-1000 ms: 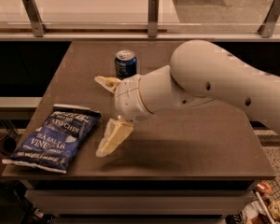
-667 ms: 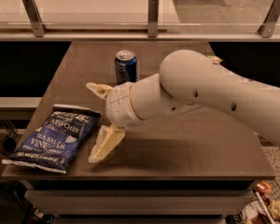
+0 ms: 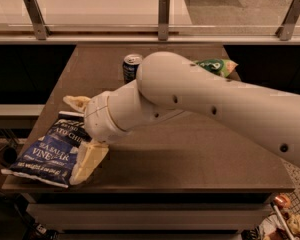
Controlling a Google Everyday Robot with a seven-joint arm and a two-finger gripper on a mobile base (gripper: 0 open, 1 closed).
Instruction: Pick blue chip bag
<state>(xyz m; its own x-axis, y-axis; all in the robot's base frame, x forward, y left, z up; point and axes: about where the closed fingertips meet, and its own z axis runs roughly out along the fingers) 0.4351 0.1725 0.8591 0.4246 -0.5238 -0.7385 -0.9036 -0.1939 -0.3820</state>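
Swung leftward since before, the gripper (image 3: pixel 83 133) now seems to straddle the right edge of the blue chip bag (image 3: pixel 44 155), fingers (image 3: pixel 90 159) spread wide; closing comes next.

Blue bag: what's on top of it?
The open pincer hangs over one side of the blue bag, with a finger across its edge. The part of the bag beneath is hidden.

I see blue soda can (image 3: pixel 132 66) at back of surface (image 3: pixel 190 159), green chip bag (image 3: pixel 216 66) to its right; tool (image 3: pixel 83 132) front-left.
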